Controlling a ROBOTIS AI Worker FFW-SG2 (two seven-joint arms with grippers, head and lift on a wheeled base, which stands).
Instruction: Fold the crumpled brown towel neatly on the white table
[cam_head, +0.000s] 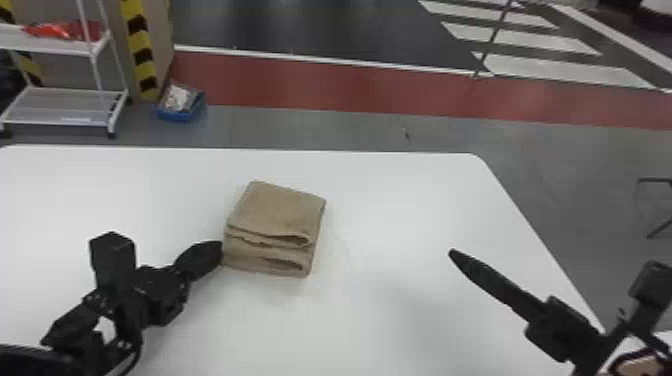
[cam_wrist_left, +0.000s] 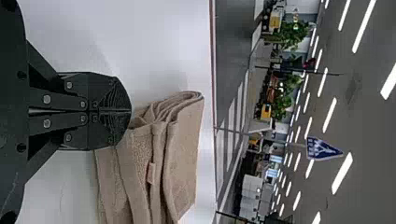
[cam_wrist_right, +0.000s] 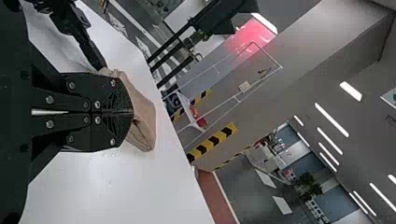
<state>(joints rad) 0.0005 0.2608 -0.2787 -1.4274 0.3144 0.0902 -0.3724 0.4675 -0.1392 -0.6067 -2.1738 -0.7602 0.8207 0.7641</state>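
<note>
While the left end effector and right one are closed, a blue bin holds white material.

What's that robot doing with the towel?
A robot is folding the brown towel on the white table. The towel now lies in a thick, squarish stack, with a few loose layers at the near edge. The left gripper is shut right at its left side; I can't tell if they touch. The right gripper is shut too, away from the towel.

one towel, one table, four fingers
</note>
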